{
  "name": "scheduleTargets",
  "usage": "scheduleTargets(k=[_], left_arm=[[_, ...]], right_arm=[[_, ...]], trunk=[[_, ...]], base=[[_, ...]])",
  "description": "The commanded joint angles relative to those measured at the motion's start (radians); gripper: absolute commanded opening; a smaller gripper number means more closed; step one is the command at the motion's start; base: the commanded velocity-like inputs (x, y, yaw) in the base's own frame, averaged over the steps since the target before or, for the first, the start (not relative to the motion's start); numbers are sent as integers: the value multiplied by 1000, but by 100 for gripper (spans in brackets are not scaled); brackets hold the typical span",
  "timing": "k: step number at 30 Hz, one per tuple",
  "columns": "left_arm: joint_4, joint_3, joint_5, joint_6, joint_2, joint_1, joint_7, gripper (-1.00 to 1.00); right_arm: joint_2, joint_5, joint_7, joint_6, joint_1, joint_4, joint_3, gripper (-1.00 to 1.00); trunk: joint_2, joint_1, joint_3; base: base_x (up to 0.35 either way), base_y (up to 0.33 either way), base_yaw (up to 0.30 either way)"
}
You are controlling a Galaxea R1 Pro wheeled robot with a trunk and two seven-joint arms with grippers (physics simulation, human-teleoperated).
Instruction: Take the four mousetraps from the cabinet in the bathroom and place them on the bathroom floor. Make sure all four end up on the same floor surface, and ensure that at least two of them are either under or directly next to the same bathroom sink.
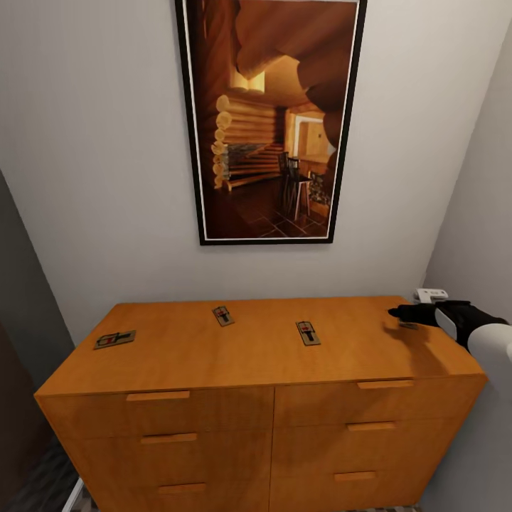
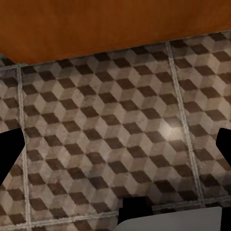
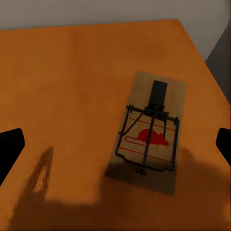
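Observation:
The orange-brown cabinet (image 1: pixel 256 355) stands against the wall with mousetraps lying flat on its top. One mousetrap (image 1: pixel 114 339) is near the left end, another mousetrap (image 1: pixel 223 315) sits left of centre, and a third mousetrap (image 1: pixel 308 332) lies right of centre. My right gripper (image 1: pixel 395 312) hovers over the top's far right corner, open, just above one more mousetrap (image 3: pixel 149 132) that lies between its spread fingertips (image 3: pixel 9 149), untouched. My left gripper (image 2: pixel 115 149) is open and holds nothing, pointing down at the cube-patterned bathroom floor (image 2: pixel 110 125) beside the cabinet's wooden side (image 2: pixel 96 24).
A large framed picture (image 1: pixel 270 121) hangs on the wall above the cabinet. A small white part of my right arm shows at the right corner. Walls close in on both sides of the cabinet.

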State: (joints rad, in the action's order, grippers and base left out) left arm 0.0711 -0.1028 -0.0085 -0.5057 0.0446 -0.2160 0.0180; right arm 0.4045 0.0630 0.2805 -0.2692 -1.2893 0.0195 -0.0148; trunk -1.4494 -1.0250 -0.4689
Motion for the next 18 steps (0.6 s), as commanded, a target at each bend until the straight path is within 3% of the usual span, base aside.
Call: scheduleTargets(k=[1, 18], left_arm=[[4, -6, -1, -6, 0, -2, 2, 100], [4, -6, -1, -5, 0, -2, 2, 100]], right_arm=[[6, 6, 5, -4, 1, 2, -1, 100], [31, -13, 6, -1, 12, 2, -1, 100]], trunk=[[-1, 0, -1], [-1, 0, -1]], base=[[0, 0, 0], [0, 0, 0]])
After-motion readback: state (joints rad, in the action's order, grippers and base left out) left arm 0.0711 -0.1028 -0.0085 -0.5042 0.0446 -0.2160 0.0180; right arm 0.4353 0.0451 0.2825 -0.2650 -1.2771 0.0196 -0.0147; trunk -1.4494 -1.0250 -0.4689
